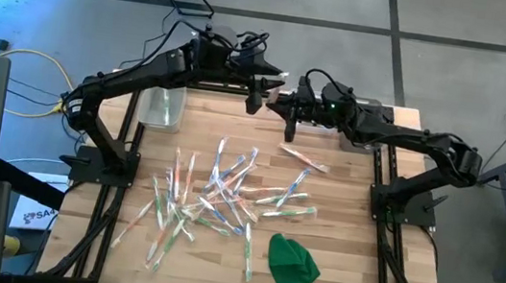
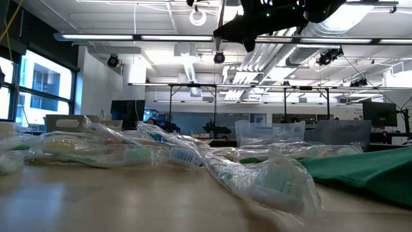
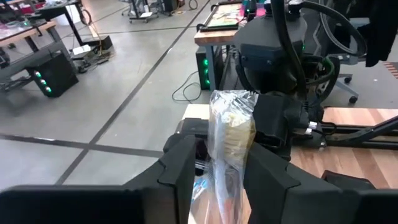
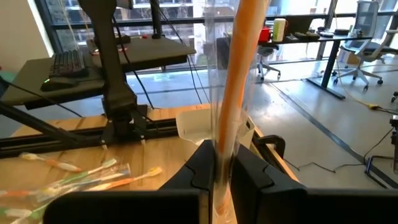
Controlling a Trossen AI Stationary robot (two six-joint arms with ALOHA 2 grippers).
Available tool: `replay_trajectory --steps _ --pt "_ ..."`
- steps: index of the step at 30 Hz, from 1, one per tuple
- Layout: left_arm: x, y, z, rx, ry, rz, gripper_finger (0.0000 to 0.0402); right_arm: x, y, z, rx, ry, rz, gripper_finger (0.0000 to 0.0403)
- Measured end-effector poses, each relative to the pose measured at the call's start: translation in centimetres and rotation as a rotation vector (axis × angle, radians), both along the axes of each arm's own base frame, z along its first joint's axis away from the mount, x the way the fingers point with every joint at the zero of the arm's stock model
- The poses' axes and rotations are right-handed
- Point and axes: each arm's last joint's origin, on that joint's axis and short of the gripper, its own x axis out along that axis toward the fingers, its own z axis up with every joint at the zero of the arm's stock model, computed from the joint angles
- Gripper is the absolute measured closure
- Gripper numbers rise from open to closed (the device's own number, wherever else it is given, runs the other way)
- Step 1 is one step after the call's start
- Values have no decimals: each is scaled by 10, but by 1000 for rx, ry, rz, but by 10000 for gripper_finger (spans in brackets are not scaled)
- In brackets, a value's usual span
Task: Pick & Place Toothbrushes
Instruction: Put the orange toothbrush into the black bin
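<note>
Your two arms meet high over the tabletop's 12 o'clock edge, which reads as a hand-over between them. The right gripper (image 4: pixel 221 168) has its jaws together on an orange wrapped toothbrush (image 4: pixel 239 74) that stands upright between them, so it carries the brush by one end with the rest free. The left gripper (image 3: pixel 214 171) faces it from the 9 o'clock side; its jaws stand apart with a wrapped brush end (image 3: pixel 231 124) between them, but you cannot tell whether that wrapper touches either jaw, nor whether it is the same brush.

The remaining toothbrushes (image 1: pixel 217 195) lie in a loose heap at the tabletop's centre, one stray brush (image 1: pixel 304 157) toward 1 o'clock. The left bin (image 1: pixel 162 106) sits at 10 o'clock, below the left arm, and a second bin (image 1: pixel 362 121) at 1 o'clock under the right arm: likely drop points. A green cloth (image 1: pixel 292 263) lies at 5 o'clock, clear of the work.
</note>
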Motion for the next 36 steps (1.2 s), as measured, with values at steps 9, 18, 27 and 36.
replay_trajectory --steps 9,18,27,36 --pt "1 -1 1 -68 -28 -7 279 0 0 1 -5 -9 0 383" --pt "0 -3 -5 28 62 -59 279 -3 -2 -2 5 40 -57 383" --pt "-1 -4 -8 22 93 -67 279 -26 2 10 -39 130 -227 383" --pt "-3 -4 -14 -9 153 -66 279 -75 14 29 -83 284 -419 383"
